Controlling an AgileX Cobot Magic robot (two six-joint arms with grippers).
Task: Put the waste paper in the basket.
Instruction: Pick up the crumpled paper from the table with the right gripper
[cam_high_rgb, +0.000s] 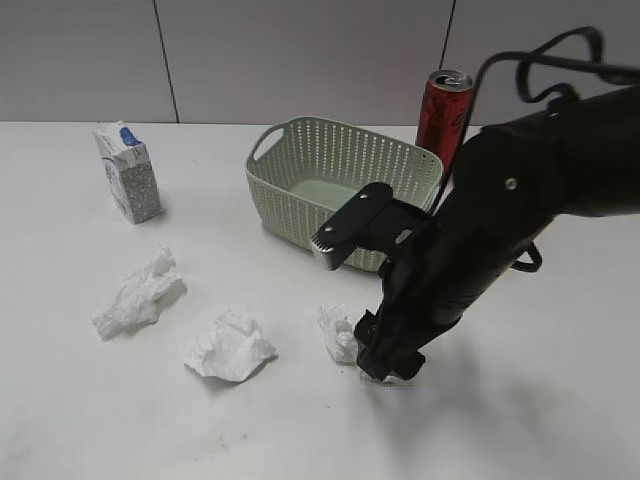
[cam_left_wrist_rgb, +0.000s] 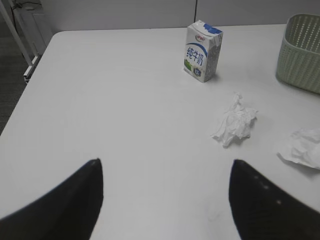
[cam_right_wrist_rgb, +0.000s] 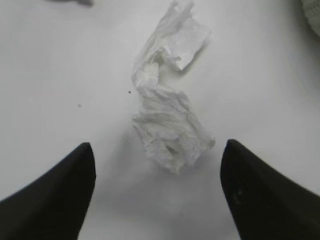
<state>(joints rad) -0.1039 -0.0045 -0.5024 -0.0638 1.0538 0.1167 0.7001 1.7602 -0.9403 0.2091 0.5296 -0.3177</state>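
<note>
Waste paper: three wads lying on the white table (cam_high_rgb: 80, 420), near side of the basket (cam_high_rgb: 300, 190). Right gripper (cam_high_rgb: 385, 370) is hovering low at the right wad (cam_high_rgb: 338, 332); its wrist view is showing fingers (cam_right_wrist_rgb: 50, 200) spread wide, wad (cam_right_wrist_rgb: 167, 127) between, untouched. Left gripper (cam_left_wrist_rgb: 165, 200), unseen in the exterior view, is sitting open over bare table, facing the left wad (cam_left_wrist_rgb: 235, 122), middle wad (cam_left_wrist_rgb: 302, 147) and carton (cam_left_wrist_rgb: 202, 51). Red can (cam_high_rgb: 443, 112) is standing behind the basket.

Right gripper (cam_high_rgb: 385, 368) low, jaws spread — left gripper (cam_left_wrist_rgb: 165, 200) open
</note>
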